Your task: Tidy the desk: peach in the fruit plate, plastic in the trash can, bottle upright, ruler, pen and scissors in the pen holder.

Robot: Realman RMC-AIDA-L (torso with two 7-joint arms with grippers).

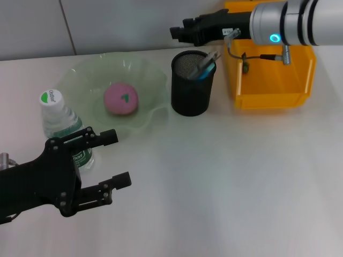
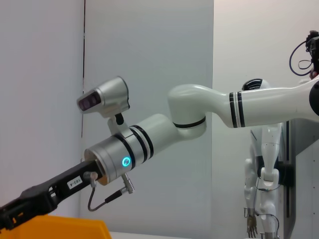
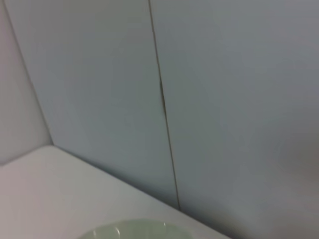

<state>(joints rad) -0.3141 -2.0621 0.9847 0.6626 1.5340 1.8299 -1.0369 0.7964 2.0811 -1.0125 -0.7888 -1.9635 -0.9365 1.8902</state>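
Right gripper (image 1: 179, 33) above pen holder (image 1: 192, 91); one peach (image 1: 121, 99), one bottle (image 1: 61, 126).

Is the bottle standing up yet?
Upright: the bottle stands on its base, cap on top, beside the fruit plate.

Left end effector (image 1: 110, 160) high at near left, fingers spread, right end effector (image 1: 179, 32) extended far
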